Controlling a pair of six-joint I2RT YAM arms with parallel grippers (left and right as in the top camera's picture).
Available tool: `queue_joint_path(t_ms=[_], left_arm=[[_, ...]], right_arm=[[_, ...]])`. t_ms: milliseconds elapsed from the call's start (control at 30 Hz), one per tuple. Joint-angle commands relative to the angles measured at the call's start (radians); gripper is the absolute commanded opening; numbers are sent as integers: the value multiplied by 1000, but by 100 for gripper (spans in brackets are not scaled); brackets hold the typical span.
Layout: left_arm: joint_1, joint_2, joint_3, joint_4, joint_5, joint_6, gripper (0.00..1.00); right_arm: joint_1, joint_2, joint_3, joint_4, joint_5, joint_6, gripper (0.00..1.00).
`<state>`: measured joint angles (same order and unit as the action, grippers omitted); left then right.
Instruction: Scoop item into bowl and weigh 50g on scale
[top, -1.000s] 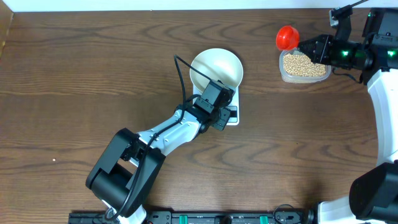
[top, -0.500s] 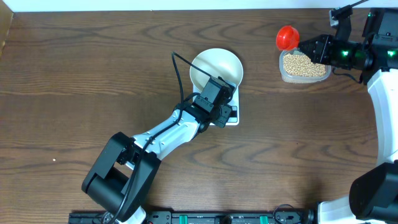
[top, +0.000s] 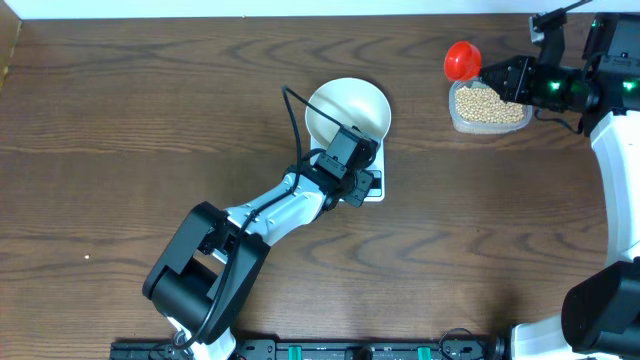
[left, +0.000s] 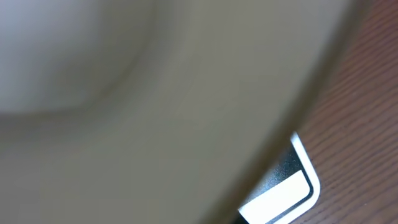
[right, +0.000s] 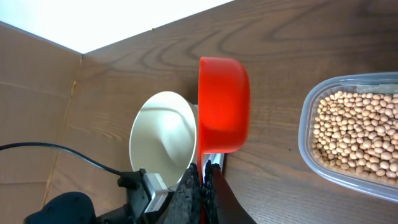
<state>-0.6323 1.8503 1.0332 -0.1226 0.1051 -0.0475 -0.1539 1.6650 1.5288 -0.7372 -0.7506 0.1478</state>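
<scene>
Both are shut: left pincer (top: 358, 152) at the scale's front panel, likely pressing a button; right pincer (right: 204, 171) on an empty-looking scoop (right: 224, 102), beans (right: 354, 134) beside it, awaiting dipping.

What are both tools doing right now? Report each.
Left tool: closed, at the front panel of the scale.
Right tool: closed, holding the red scoop.

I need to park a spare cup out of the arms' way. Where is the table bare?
Bare wood: the wide stretch of table left of the bowl and left arm; the strip between bowl and bean tub; the front right, below the tub. Crowded: around the scale, under the left arm, and by the red scoop.
</scene>
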Motion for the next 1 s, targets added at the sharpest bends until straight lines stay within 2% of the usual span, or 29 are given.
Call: queue_joint_path(t_ms=[0, 233, 567, 767, 967], left_arm=[[8, 28, 11, -10, -13, 14, 7], [9, -59, 12, -18, -12, 7, 7], [8, -383, 12, -140, 104, -55, 7], [30, -456, 12, -181, -7, -55, 7], [116, -447, 11, -196, -47, -54, 7]], right_arm=[[-2, -10, 14, -1, -6, -15, 1], [-2, -10, 14, 1, -6, -15, 1], [6, -10, 14, -29, 2, -24, 1], [23, -10, 14, -69, 122, -42, 1], [22, -10, 14, 7, 143, -42, 1]])
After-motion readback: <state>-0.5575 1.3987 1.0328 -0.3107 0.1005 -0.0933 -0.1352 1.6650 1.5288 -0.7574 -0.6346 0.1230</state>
